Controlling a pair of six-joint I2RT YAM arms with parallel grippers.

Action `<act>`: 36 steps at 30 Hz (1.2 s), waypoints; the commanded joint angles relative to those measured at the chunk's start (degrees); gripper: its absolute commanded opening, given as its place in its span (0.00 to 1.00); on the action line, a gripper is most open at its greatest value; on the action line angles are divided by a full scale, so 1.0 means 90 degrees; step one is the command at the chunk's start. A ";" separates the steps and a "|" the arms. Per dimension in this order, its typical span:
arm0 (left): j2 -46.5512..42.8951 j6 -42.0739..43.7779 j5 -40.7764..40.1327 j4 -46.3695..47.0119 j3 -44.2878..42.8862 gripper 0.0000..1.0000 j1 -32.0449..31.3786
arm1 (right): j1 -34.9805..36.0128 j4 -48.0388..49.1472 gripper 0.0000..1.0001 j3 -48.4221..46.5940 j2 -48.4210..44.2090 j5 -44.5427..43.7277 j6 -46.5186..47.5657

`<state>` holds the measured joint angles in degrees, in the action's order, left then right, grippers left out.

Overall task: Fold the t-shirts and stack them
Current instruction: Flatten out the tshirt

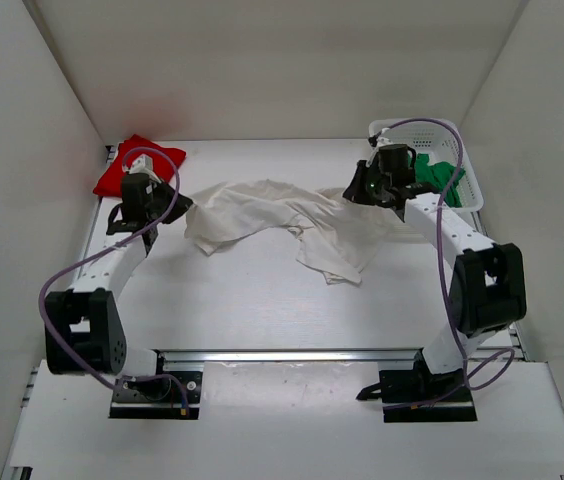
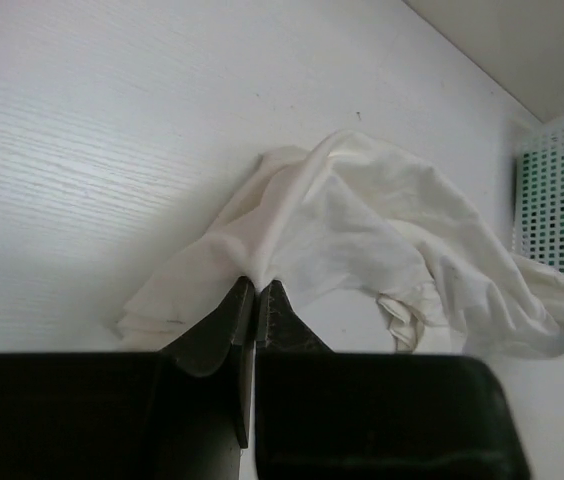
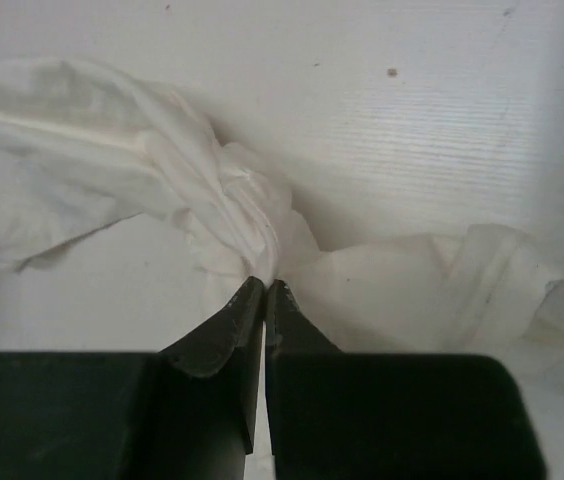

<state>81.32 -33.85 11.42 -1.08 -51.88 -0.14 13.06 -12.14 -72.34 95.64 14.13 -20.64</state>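
Left gripper [image 2: 256,284] and right gripper [image 3: 265,283] are each pinched shut on 1 end of the off-white t-shirt [image 1: 282,215], crumpled across the table [image 1: 262,320] between them. I'd spread them apart evenly until it's taut, then lay it flat

A: Top camera?
B: Fixed high behind the arm bases [image 1: 155,388], facing down and forward across the whole table [image 1: 262,320].
A: Wrist cameras?
B: Close in, low, sighting past left gripper [image 2: 255,285] and right gripper [image 3: 265,285]. All three share the off-white t-shirt [image 1: 262,205].

The table [image 1: 262,320] lies open before the off-white shirt [image 1: 262,205]; basket [image 1: 470,178] and red shirt [image 1: 134,163] occupy far corners.
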 commanded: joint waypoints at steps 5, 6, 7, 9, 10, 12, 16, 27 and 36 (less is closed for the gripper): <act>-0.2032 0.0303 0.0382 -0.0777 -0.0544 0.00 0.0425 | 0.1603 -0.1208 0.00 -0.0644 -0.2576 -0.1363 0.0954; -0.2294 0.0323 0.0362 -0.0846 -0.0641 0.00 0.0465 | 0.1712 -0.1297 0.00 -0.0741 -0.2695 -0.1500 0.0985; -0.2539 0.0313 0.0343 -0.0953 -0.0739 0.00 0.0552 | 0.1993 -0.1491 0.00 -0.0829 -0.2909 -0.1743 0.1053; -0.2852 0.0439 0.0304 -0.1129 -0.0981 0.00 0.0669 | 0.2279 -0.1813 0.00 -0.1208 -0.3125 -0.1941 0.1083; -0.2941 0.0518 0.0197 -0.1342 -0.1216 0.00 0.0689 | 0.2444 -0.1979 0.00 -0.1472 -0.3232 -0.1989 0.1131; -0.3029 0.0742 -0.0174 -0.1617 -0.1550 0.00 0.0544 | 0.2805 -0.2137 0.00 -0.1922 -0.3370 -0.2146 0.1199; -0.3117 0.0860 -0.0517 -0.1745 -0.1649 0.00 0.0397 | 0.2994 -0.2176 0.00 -0.2391 -0.3283 -0.2148 0.1327; -0.3059 0.0256 -0.0010 -0.0486 0.0977 0.00 0.0855 | 0.0005 -0.1189 0.00 -0.3403 0.0258 0.0754 0.0760; -0.1186 -0.0458 0.0333 0.0638 0.1040 0.00 0.0876 | -0.0338 -0.1905 0.09 -0.7406 0.3204 0.0971 0.0194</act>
<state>66.96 -35.83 12.93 -1.80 -37.43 9.17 11.55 -33.43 -139.83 133.62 20.58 -16.12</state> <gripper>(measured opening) 0.109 0.070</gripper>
